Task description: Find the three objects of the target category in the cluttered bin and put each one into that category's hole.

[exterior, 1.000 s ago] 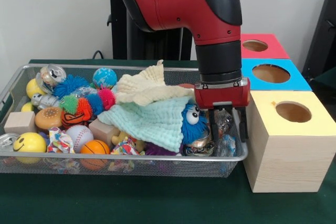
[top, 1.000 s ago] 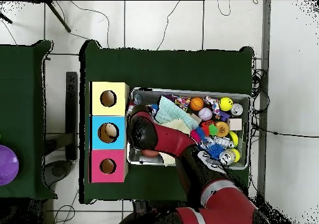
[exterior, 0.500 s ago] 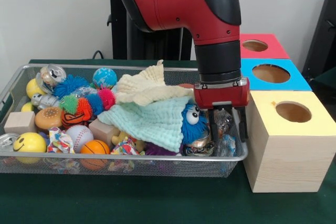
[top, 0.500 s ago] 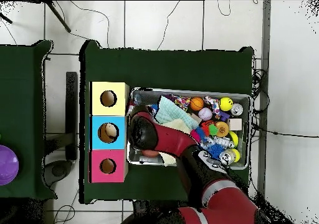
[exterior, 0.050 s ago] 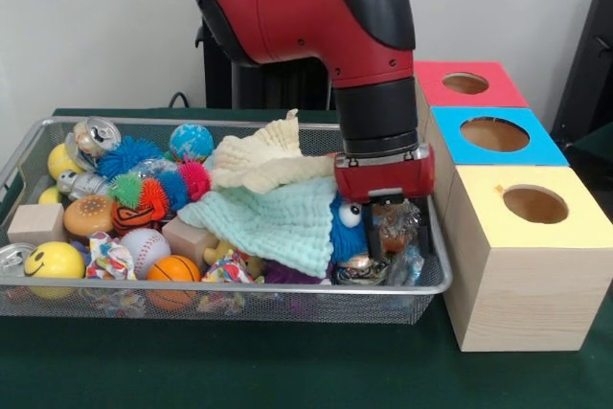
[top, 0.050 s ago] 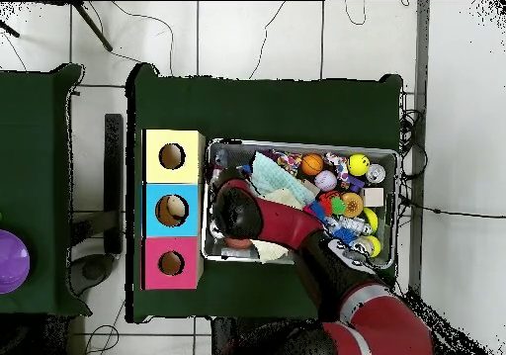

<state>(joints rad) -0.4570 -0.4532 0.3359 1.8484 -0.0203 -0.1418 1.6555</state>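
In the blue box's hole one object lies; the pincer hangs open over a crinkled wrapper in the bin.

A plain pale grey wall stands behind the dark green cloth-covered table. From overhead, the floor is white square tiles with dark grout lines, with thin black cables trailing across it. A second dark green table stands well apart, bearing a purple round bowl.
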